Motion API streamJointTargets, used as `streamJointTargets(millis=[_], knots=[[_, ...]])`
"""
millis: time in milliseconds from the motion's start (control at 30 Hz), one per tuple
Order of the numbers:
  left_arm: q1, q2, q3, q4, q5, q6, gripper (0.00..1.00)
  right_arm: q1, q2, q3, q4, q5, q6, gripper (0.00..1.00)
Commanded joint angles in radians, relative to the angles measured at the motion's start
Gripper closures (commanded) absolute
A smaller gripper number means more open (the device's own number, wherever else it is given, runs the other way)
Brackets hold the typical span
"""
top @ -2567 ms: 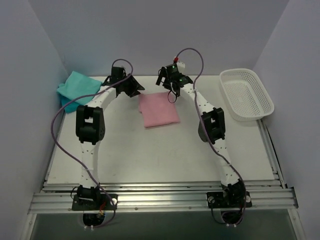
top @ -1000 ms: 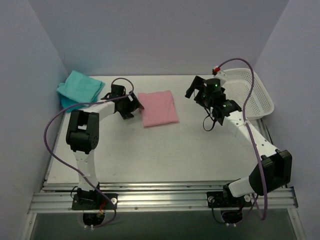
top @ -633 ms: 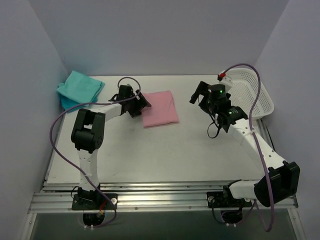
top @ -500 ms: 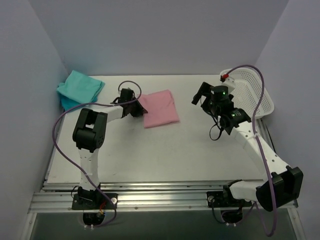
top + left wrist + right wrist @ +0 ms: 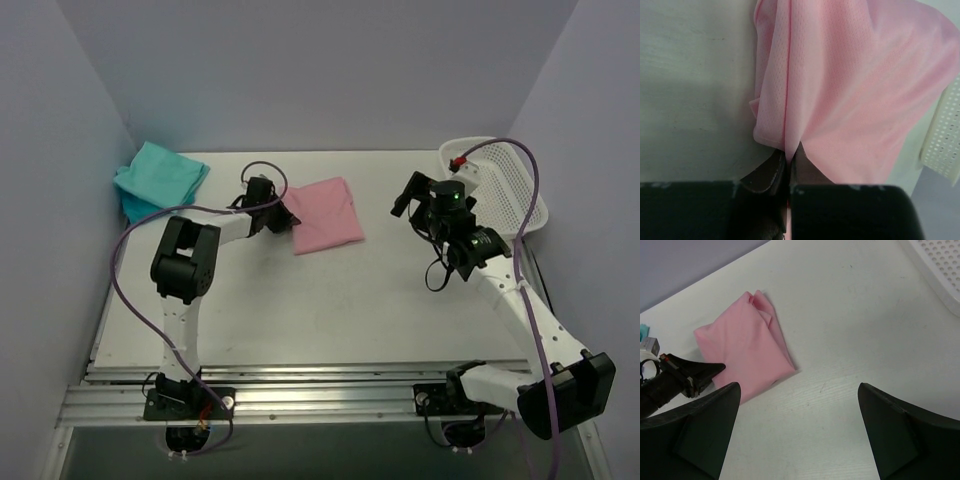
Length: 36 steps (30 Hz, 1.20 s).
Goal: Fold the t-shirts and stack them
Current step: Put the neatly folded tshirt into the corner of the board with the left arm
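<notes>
A folded light pink t-shirt [image 5: 328, 213] lies on the table at the back middle. My left gripper [image 5: 284, 218] is at its left edge and is shut on a pinched fold of the pink cloth, as the left wrist view shows [image 5: 788, 159]. The pink shirt [image 5: 850, 90] spreads out ahead of those fingers. My right gripper [image 5: 408, 196] is open and empty, above the table to the right of the pink shirt [image 5: 745, 350], with bare table between its fingers [image 5: 800, 440]. A folded teal t-shirt [image 5: 160, 175] lies at the back left, on top of a blue one [image 5: 131, 206].
A white mesh basket [image 5: 530, 200] stands at the back right, behind my right arm; its corner shows in the right wrist view [image 5: 940, 270] and in the left wrist view [image 5: 945, 135]. Walls close in the table on three sides.
My left gripper has moved toward the front along the pink shirt's left edge and shut on it; the shirt has shifted slightly right. My right arm has pulled away to the right, toward the basket.
</notes>
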Motion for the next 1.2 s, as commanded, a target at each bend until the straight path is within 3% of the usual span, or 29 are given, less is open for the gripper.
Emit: streamJointTargets(millis=[0,167,333,500,833,967,1167], knots=[[-0.005,0.019,0.107,-0.250,-0.082,0.137,0.98,-0.007,-0.020,-0.021,0.015,0.018,-0.004,0.00],[0.046,0.031,0.389,-0.512,-0.031,0.361,0.98,-0.007,-0.023,-0.037,0.027,0.003,0.000,0.00],[0.101,0.080,0.563,-0.655,-0.031,0.497,0.98,-0.007,-0.027,-0.078,0.065,-0.050,0.005,0.00],[0.169,0.207,0.808,-0.797,-0.033,0.551,0.98,-0.007,-0.051,-0.126,0.085,-0.079,0.011,0.00],[0.251,0.330,1.046,-0.941,-0.068,0.614,0.98,-0.007,-0.076,-0.179,0.093,-0.102,-0.011,0.00],[0.281,0.385,1.207,-1.002,-0.067,0.620,0.98,-0.004,-0.074,-0.190,0.097,-0.122,-0.020,0.00],[0.297,0.398,1.263,-1.030,-0.093,0.628,0.98,-0.004,-0.077,-0.227,0.136,-0.140,-0.024,0.00]])
